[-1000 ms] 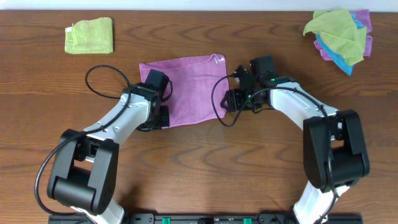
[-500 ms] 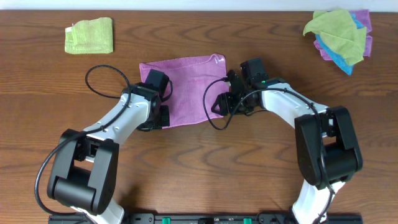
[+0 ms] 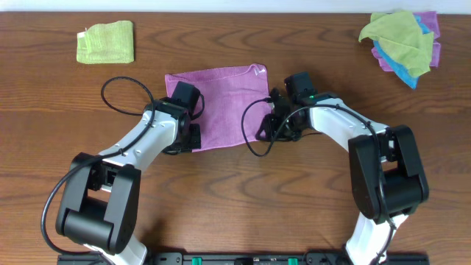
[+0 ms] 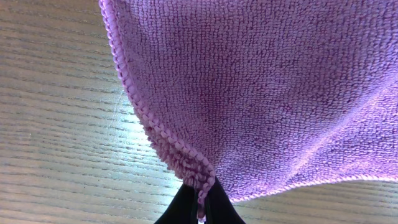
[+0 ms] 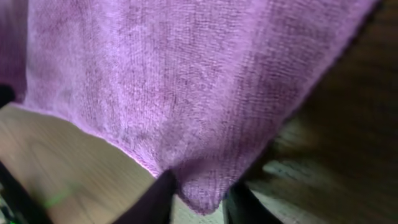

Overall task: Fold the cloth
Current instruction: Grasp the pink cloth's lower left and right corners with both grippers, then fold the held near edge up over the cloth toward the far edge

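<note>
Grip check: left end effector (image 4: 200, 198) pressed together on the near-left corner of the cloth (image 3: 221, 103), right end effector (image 5: 198, 200) straddling the near-right corner, pinch not confirmable, while the cloth lies spread open mid-tabletop (image 3: 294, 191), so by my judgement no fold is made yet.

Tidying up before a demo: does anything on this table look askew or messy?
The lilac-purple microfibre cloth lies slightly skewed, and its far right corner looks curled. At the far right, the heap of yellow-green, blue and purple cloths is rumpled and unfolded.
</note>
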Motion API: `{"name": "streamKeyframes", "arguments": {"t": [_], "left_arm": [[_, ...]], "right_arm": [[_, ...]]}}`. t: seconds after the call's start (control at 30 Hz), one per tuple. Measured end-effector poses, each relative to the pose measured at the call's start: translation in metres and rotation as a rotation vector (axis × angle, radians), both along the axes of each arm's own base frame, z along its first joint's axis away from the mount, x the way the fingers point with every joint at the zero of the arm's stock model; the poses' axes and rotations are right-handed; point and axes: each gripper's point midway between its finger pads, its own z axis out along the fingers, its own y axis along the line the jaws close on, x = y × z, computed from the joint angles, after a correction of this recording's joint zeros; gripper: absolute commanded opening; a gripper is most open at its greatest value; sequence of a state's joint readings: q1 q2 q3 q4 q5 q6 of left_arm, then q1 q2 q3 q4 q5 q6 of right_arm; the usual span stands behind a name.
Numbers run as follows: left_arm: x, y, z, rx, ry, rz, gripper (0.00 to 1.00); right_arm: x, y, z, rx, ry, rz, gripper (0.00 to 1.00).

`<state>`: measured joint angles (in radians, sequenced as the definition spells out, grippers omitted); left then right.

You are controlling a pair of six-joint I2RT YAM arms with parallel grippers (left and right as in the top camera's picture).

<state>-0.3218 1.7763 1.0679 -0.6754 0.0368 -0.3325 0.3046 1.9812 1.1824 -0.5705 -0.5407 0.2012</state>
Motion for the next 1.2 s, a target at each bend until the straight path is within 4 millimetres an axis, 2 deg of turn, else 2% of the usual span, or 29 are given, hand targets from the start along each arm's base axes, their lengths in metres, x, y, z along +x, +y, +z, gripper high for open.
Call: {"name": "streamKeyframes", "arguments": {"t": [0.03,0.07,0.23,0.4,0.7,0.8,0.97,1.1,1.2], "left_arm": [[0.000,0.000,0.000,0.000,0.000,0.000,0.06],[0.000,0.000,0.000,0.000,0.000,0.000,0.06],[-0.001,0.000,0.000,0.001,0.004,0.000,0.06],[-0.013,0.004,-0.001,0.017,0.053,0.000,0.06],[-0.033,-0.003,0.000,-0.007,0.132,-0.018,0.06],[-0.036,-0.010,0.006,-0.018,0.123,-0.039,0.06],[-0.037,-0.019,0.030,-0.039,0.054,-0.069,0.05],[-0.032,-0.016,0.045,-0.026,-0.004,-0.064,0.06],[-0.028,-0.010,0.048,0.009,-0.032,-0.058,0.06]], "right_arm": [[0.000,-0.001,-0.001,-0.007,0.000,-0.003,0.02],[0.001,-0.002,-0.001,-0.014,-0.002,-0.005,0.02],[-0.002,-0.006,0.000,-0.033,0.008,-0.009,0.02],[-0.018,-0.015,0.003,-0.078,0.066,-0.012,0.02],[-0.030,-0.024,0.034,-0.116,0.049,-0.016,0.02],[-0.035,-0.028,0.042,-0.150,0.038,-0.013,0.02],[-0.044,-0.031,0.046,-0.197,0.039,0.003,0.02],[-0.047,-0.028,0.045,-0.218,0.035,0.021,0.02],[-0.045,-0.023,0.045,-0.225,0.006,0.035,0.02]]}}
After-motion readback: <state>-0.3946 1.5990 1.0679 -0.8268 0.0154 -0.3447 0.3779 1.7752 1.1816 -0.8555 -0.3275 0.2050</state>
